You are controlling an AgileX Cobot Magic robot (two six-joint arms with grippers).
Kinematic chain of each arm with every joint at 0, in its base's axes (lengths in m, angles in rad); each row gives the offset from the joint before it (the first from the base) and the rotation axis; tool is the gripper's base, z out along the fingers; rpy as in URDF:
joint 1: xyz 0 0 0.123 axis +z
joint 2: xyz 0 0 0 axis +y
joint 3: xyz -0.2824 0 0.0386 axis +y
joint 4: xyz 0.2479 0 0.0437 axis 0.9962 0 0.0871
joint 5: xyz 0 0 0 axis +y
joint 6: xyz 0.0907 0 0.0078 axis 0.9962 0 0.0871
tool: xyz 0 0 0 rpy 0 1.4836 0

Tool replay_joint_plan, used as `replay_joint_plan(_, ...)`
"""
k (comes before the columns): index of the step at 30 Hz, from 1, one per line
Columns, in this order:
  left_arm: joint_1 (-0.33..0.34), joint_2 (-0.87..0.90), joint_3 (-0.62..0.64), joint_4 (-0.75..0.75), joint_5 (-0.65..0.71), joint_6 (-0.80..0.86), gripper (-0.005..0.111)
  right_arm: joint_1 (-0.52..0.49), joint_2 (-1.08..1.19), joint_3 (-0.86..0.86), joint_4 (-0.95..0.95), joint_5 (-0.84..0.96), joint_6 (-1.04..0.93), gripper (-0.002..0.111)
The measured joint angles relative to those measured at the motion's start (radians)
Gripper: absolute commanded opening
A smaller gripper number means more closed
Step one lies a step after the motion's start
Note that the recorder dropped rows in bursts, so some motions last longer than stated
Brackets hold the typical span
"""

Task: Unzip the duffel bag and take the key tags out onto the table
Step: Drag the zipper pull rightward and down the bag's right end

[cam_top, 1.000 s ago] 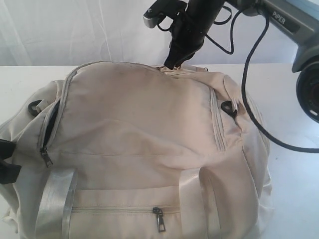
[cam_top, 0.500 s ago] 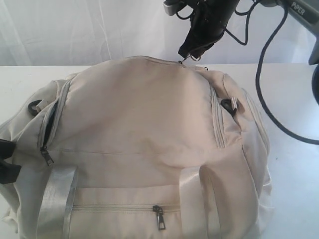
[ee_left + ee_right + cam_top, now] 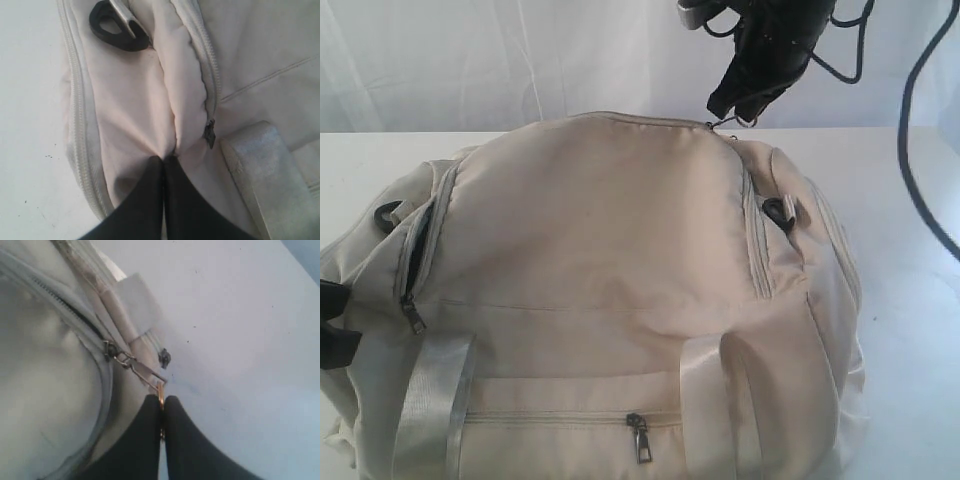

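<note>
The cream duffel bag point(image 3: 600, 260) fills the white table point(image 3: 910, 330). My right gripper point(image 3: 725, 115) hangs over the bag's far top edge, right of centre. It is shut on the metal zipper pull point(image 3: 150, 377) of the main zipper point(image 3: 65, 302), and the pull is drawn taut between its fingers point(image 3: 145, 430). My left gripper point(image 3: 164, 159) is shut on a fold of the bag's fabric point(image 3: 165, 100) at the bag's left end, beside a side zipper pull point(image 3: 209, 135). Its dark fingers point(image 3: 335, 340) show at the left edge of the exterior view. The key tags are hidden.
Black D-rings point(image 3: 780, 215) point(image 3: 117, 30) sit at both ends of the bag. Shiny webbing straps point(image 3: 430, 400) flank a front pocket with its own zipper pull point(image 3: 640, 440). A black cable point(image 3: 920, 160) hangs at the right. Bare table point(image 3: 240, 340) lies behind the bag.
My right gripper has travelled to the right along the bag's top edge with the zipper pull, and the top panel has bulged upward. The left gripper has kept its hold.
</note>
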Motion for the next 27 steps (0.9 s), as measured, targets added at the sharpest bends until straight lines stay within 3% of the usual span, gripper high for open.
replay_joint_plan(20,0.000,0.000,0.000,0.000,0.002,0.000,0.000,-0.027,-0.270,0.303,-0.011,-0.010,0.084,0.000)
replay_joint_plan(27,0.000,0.000,0.000,0.000,0.002,0.000,0.000,-0.027,-0.340,0.383,0.081,-0.010,0.092,0.000)
